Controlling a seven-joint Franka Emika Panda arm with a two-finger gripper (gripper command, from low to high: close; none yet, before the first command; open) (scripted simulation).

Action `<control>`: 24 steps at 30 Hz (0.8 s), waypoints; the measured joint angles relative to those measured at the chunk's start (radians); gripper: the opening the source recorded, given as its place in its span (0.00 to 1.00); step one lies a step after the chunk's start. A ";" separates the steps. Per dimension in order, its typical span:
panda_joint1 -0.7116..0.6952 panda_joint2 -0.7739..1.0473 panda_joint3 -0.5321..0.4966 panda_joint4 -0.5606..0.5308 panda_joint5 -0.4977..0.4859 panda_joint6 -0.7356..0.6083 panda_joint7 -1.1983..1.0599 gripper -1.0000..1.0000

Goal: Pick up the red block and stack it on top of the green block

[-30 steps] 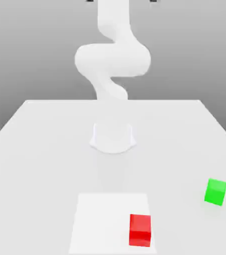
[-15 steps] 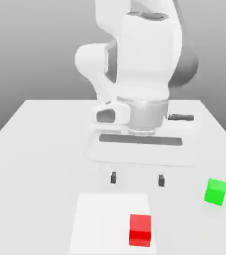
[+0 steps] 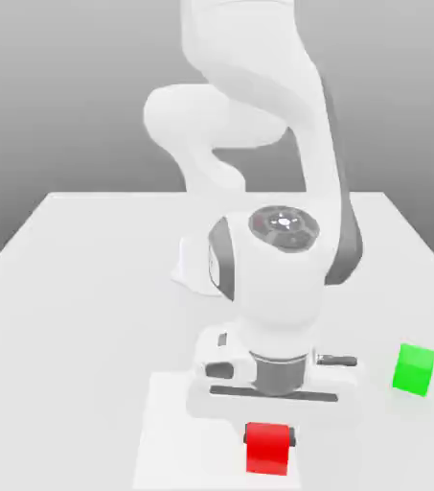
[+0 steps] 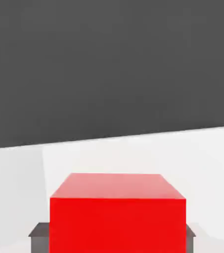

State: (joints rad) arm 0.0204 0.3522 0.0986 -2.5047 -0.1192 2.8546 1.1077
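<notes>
A: What is the biggest thing here?

B: The white table (image 3: 77, 288), which spans the exterior view under a plain grey backdrop. Near its front edge lies a paler square patch (image 3: 172, 432), and the pincer stands over that patch.

A: And the arm?

B: The white Panda arm (image 3: 259, 125) rises from its round base at the middle of the table, loops up, then bends forward and down. Its hand hangs straight down, with the wrist directly above the pincer.

A: How does the pincer stand?

B: The gripper (image 3: 269, 439) is low over the patch, with the red block (image 3: 267, 448) between its two fingers. A dark fingertip (image 3: 292, 438) shows tight against the block's side on the exterior view's right, and another sits against the opposite side. In the hand view the red block (image 4: 117, 212) is close up, with dark grey pads (image 4: 38, 236) flush on both of its sides. So the fingers are clamped on the red block. The block looks to be resting on the patch; whether it is a hair off the surface cannot be told.

A: Where is the green block?

B: The green block (image 3: 414, 369) sits on the bare table, off the patch. It is well apart from the pincer, toward the exterior view's right and a little farther back. Nothing touches it.
</notes>
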 joint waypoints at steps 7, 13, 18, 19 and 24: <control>-0.002 -0.191 0.076 -0.038 0.072 -0.151 -0.051 0.00; 0.124 -0.268 0.207 -0.077 0.113 -0.182 -0.073 0.00; 0.264 -0.324 0.285 -0.110 0.129 -0.205 -0.076 0.00; 0.289 -0.334 0.300 -0.117 0.129 -0.209 -0.075 0.00; 0.361 -0.301 0.296 -0.127 0.073 -0.171 -0.030 0.00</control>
State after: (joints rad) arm 0.3817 0.0512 0.3941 -2.6322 -0.0467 2.6838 1.0773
